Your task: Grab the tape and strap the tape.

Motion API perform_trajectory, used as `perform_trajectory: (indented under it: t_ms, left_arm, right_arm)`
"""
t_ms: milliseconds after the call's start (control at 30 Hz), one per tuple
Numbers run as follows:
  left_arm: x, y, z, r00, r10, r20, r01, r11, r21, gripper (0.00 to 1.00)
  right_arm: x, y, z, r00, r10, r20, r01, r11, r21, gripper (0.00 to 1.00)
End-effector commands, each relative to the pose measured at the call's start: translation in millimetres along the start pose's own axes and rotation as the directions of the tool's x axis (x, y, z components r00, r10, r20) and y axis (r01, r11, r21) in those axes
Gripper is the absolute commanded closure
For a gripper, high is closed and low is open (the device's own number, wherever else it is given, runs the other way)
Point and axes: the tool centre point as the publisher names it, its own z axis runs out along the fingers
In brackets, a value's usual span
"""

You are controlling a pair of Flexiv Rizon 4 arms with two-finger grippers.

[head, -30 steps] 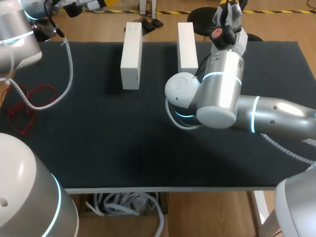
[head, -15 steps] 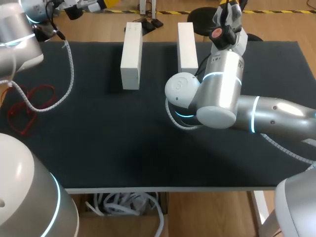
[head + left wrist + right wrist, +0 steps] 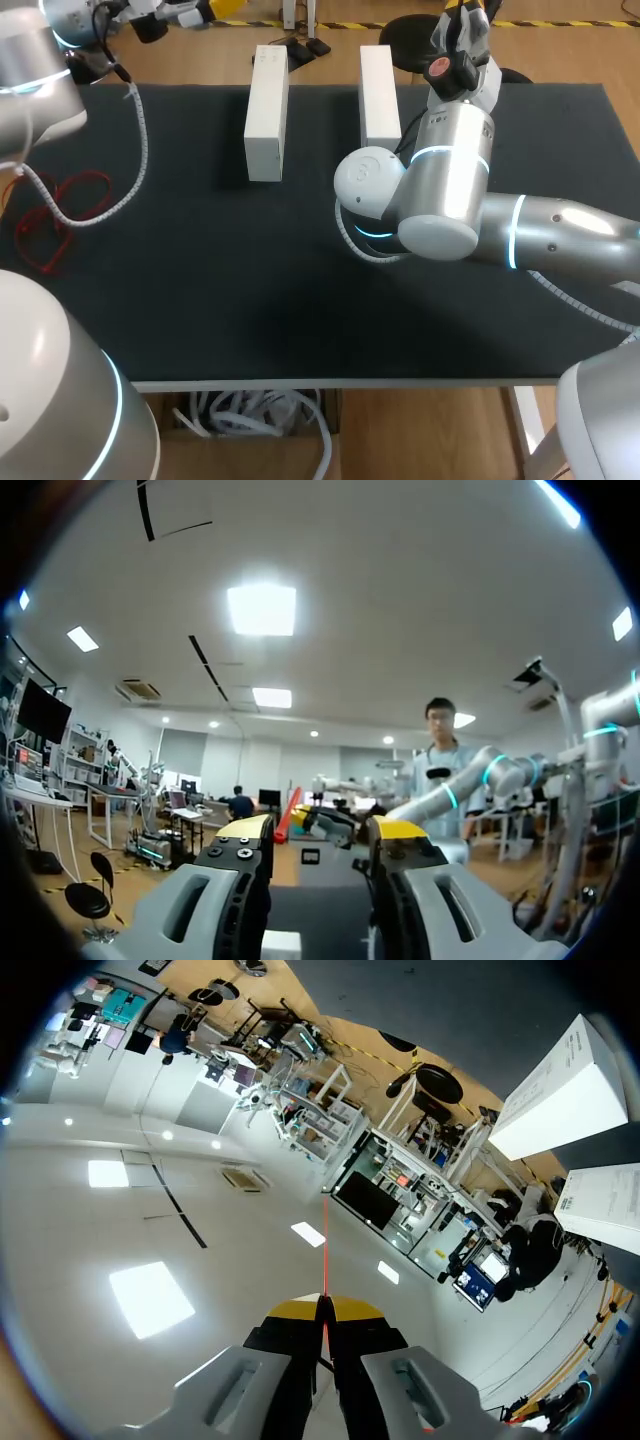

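Gripping what looks like the tape (image 3: 324, 1245), a thin red strip, right pincer (image 3: 322, 1310) is closed on it, up beyond the bench (image 3: 300, 300) far edge. Left pincer (image 3: 320, 830) open, empty. Grab seems done; strapping remains. Red loops (image 3: 50, 220) lie at bench's left edge.

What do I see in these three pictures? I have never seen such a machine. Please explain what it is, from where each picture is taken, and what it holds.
This is a robot with two arms at a table. The head view looks down on it from above and behind. The two round pictures come from cameras on the wrists and look out along the fingers into the room. On the table lie two white boxes, and a red cord lies near its left edge. The left gripper is open and empty. The right gripper is shut on a thin red strip, perhaps the tape.
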Motion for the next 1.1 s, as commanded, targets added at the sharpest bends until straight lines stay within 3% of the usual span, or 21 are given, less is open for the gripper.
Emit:
perform_trajectory:
  t_ms: [33, 667, 1100]
  left_arm:
    - [-11.0, 3.5, 3.8, 1.000, 0.000, -0.027, 0.000, 1.000, 0.008, 0.62]
    - [-11.3, 12.4, 3.4, 1.000, -0.004, -0.025, 0.004, 1.000, 0.012, 0.64]
    - [-11.0, 6.3, -0.3, 1.000, 0.012, -0.012, -0.011, 1.000, 0.014, 0.64]
  right_arm:
    - [0.8, -1.4, 0.0, 1.000, -0.002, 0.002, 0.002, 1.000, -0.005, 1.00]
    - [0.8, -1.4, 0.0, 1.000, -0.002, 0.002, 0.002, 1.000, -0.005, 1.00]
    - [0.8, -1.4, 0.0, 1.000, -0.002, 0.002, 0.002, 1.000, -0.005, 1.00]
